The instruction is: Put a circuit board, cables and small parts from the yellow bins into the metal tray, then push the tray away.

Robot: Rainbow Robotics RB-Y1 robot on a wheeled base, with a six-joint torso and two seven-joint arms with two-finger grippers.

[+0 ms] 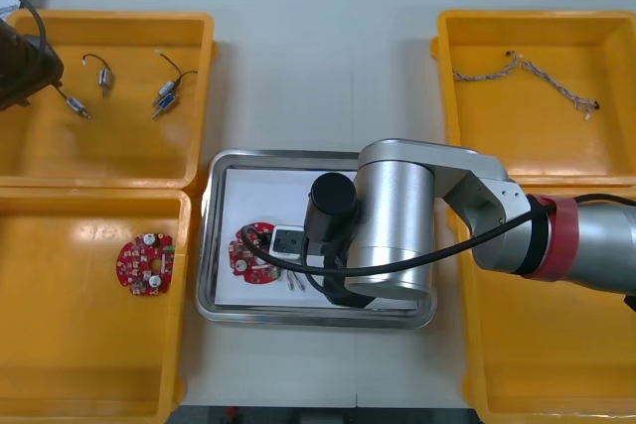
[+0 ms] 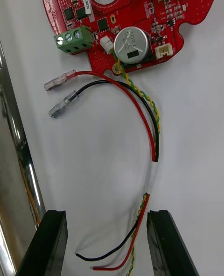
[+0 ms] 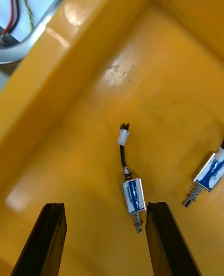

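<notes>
Over the metal tray (image 1: 209,235), the right gripper (image 2: 107,215) spreads empty jaws astride the cable (image 2: 151,178) beside the circuit board (image 2: 135,14). At ten o'clock from the tray, in a yellow bin (image 1: 129,146), the left gripper (image 3: 105,206) hovers, jaws wide and empty, over a small metal part (image 3: 133,196). It would do best to centre on the part's body before closing. Board print is partly legible.

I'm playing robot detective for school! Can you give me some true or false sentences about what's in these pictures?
1. A red circuit board lies in the metal tray. True.
2. The right pincer is shut on the cable. False: its fingers stand open, and the cable lies between them.
3. The left pincer is open above a small metal part in a yellow bin. True.
4. The near left bin holds nothing. False: a second circuit board lies in it.
</notes>
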